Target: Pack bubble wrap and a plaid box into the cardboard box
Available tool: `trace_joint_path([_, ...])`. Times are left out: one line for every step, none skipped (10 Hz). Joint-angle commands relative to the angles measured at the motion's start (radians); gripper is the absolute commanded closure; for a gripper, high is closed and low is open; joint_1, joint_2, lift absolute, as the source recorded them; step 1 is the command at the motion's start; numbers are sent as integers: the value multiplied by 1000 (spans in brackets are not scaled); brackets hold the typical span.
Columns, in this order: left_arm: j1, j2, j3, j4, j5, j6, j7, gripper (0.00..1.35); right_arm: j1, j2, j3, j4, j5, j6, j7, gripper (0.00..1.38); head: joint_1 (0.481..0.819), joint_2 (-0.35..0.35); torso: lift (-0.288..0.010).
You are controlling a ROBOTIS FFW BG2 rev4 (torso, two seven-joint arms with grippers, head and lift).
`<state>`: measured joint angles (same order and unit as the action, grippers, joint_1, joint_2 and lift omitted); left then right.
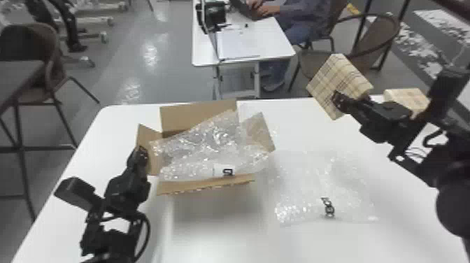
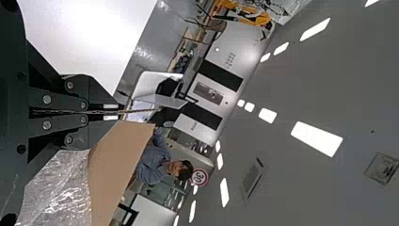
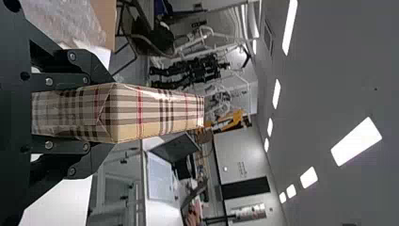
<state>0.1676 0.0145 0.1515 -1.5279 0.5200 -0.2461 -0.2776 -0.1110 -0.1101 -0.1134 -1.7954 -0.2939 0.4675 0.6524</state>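
Right wrist view: the right claw (image 3: 109, 113) grips the plaid box (image 3: 160, 110), which the head view shows raised near the table's (image 1: 209, 230) far right edge. The left claw (image 1: 142, 151) pinches a side flap (image 1: 147, 135) of the cardboard box (image 1: 190, 113). Bubble wrap (image 1: 206, 147) covers the opening. Packing the plaid box seems in hand; next calls for carrying it across, then lowering it onto the wrap.

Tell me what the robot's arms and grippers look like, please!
The left arm is black and boxy, with a curvy black cable. The right arm is black too, with a big rounded part. The left gripper and right gripper are black, with round silvery bolts.
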Motion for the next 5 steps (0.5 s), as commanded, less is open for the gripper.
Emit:
trace_joint_path([-2, 1, -1, 2, 0, 1, 0, 1219, -32, -10, 107, -1, -50, 39, 0, 889, 677, 133, -110])
trace_joint_path([-3, 1, -1, 3, 0, 1, 0, 1219, -62, -10, 172, 17, -80, 63, 0, 889, 674, 156, -110])
trace_joint_path([-3, 1, -1, 5, 0, 1, 0, 1219, -95, -13, 242, 50, -122, 68, 1, 889, 671, 196, -110])
trace_joint_path([-3, 1, -4, 6, 0, 1, 0, 1219, -121, -11, 302, 87, -160, 66, 1, 889, 669, 240, -110])
trace_joint_path([-7, 1, -4, 6, 0, 2, 0, 1219, -139, -3, 350, 126, -188, 66, 7, 889, 670, 280, -110])
